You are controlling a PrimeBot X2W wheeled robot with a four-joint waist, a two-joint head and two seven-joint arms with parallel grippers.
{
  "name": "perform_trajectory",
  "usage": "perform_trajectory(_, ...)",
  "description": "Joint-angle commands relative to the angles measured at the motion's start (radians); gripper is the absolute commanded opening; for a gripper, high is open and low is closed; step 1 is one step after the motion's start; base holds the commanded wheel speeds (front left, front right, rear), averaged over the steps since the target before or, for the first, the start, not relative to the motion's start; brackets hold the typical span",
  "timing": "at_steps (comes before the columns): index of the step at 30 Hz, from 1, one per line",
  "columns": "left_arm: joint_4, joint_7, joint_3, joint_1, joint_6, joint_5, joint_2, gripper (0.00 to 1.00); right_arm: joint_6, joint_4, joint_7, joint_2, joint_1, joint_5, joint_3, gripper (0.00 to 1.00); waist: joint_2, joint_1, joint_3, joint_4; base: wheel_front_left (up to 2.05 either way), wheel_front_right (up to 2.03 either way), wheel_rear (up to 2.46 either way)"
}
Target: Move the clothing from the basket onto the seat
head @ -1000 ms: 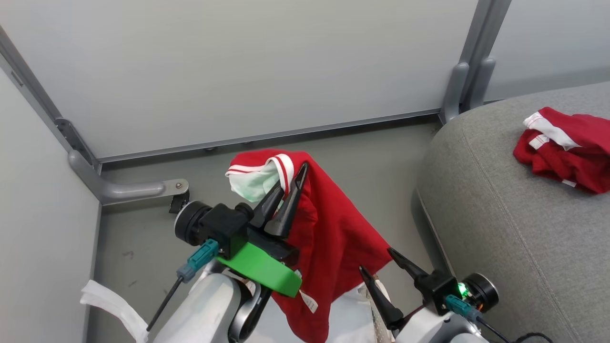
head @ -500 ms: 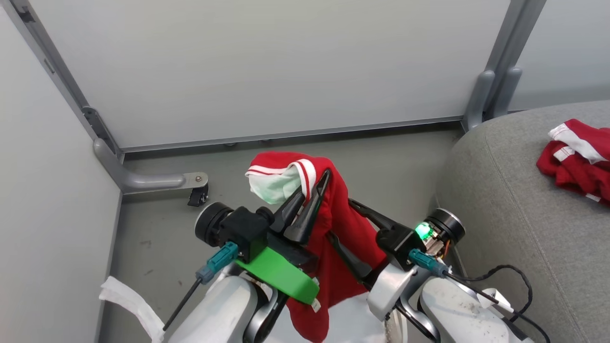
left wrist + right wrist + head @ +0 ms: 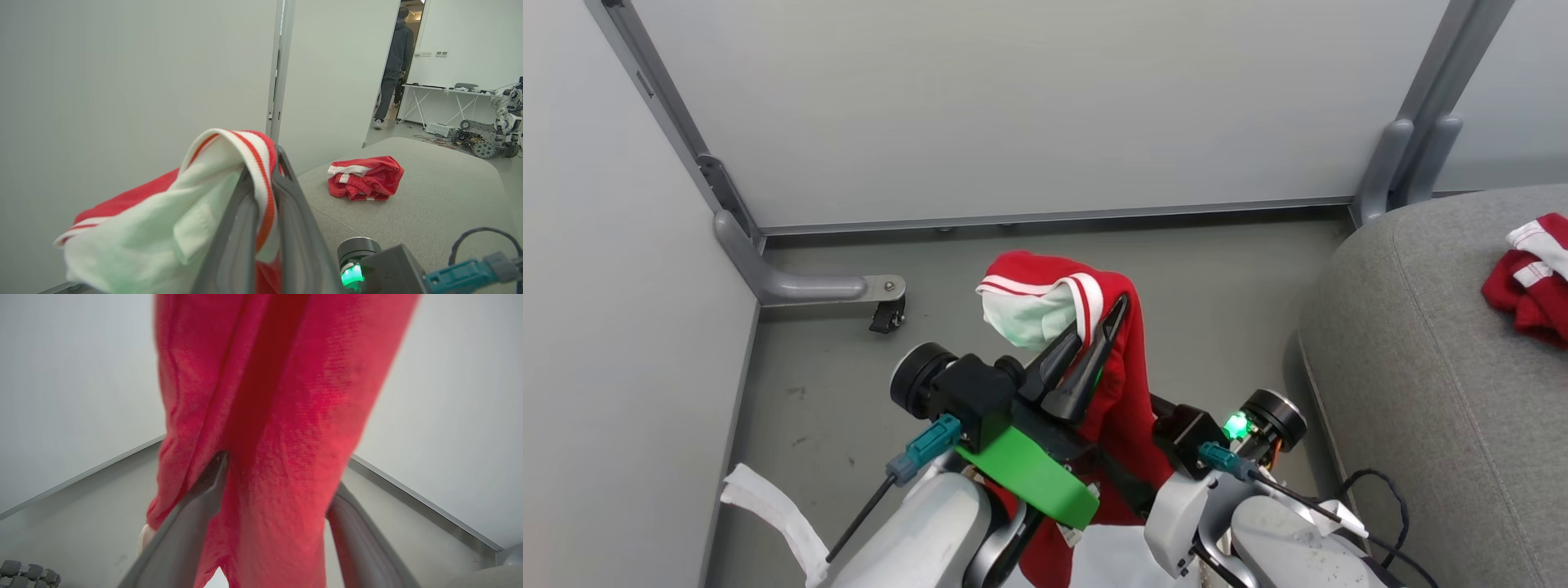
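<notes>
A robotics lab: white partition panels (image 3: 1013, 106), trestle table (image 3: 433, 87), another robot (image 3: 484, 145).

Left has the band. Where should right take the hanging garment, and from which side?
Take the garment by its hanging middle, below the striped band the left gripper pinches. It drapes in a narrow vertical fold there, and the open right gripper, coming from the seat side, has a finger on each side of it.
</notes>
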Motion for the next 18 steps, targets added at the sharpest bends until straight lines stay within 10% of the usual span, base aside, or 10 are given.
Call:
perform_trajectory(1,-0.002,-0.004,-0.003,-0.017,-0.003,-0.005,-0.002,0.00,-0.001,0.019,-0.005,0.004,0.000,0.009,0.008,0.98,-0.0001,0.0000,0.006,0.008,0.00,0.00,0.00)
perform_trajectory(2,-0.001,-0.004,-0.005,-0.018,-0.003,-0.005,-0.003,0.00,-0.001,0.032,-0.005,0.006,0.002,0.015,0.017,0.34,-0.0001,0.0000,0.009,0.010,0.00,0.00,0.00)
perform_trajectory(3,-0.001,-0.004,-0.006,-0.018,-0.003,-0.006,-0.004,0.00,-0.001,0.038,-0.005,0.007,0.002,0.020,0.023,0.00,-0.0001,0.0000,0.010,0.012,0.00,0.00,0.00)
perform_trajectory(10,0.009,-0.004,0.007,-0.018,-0.003,-0.006,-0.003,0.00,-0.001,0.031,-0.005,0.012,0.007,0.042,0.005,0.00,-0.0001,0.0000,0.018,0.008,0.00,0.00,0.00)
perform_trajectory(11,0.010,-0.004,0.012,-0.016,-0.003,-0.003,-0.003,0.36,-0.001,0.029,-0.005,0.012,0.010,0.041,0.002,0.00,-0.0001,0.0000,0.018,0.006,0.00,0.00,0.00)
perform_trajectory(12,0.015,-0.004,0.014,-0.013,-0.003,0.002,-0.003,1.00,-0.001,0.026,-0.005,0.012,0.013,0.041,-0.004,0.00,-0.0001,0.0000,0.019,0.003,0.00,0.00,0.00)
perform_trajectory(18,0.024,-0.004,0.041,0.011,-0.003,0.024,0.000,1.00,-0.001,-0.004,-0.005,0.014,0.030,0.038,-0.042,0.00,-0.0001,0.0000,0.024,-0.036,0.00,0.00,0.00)
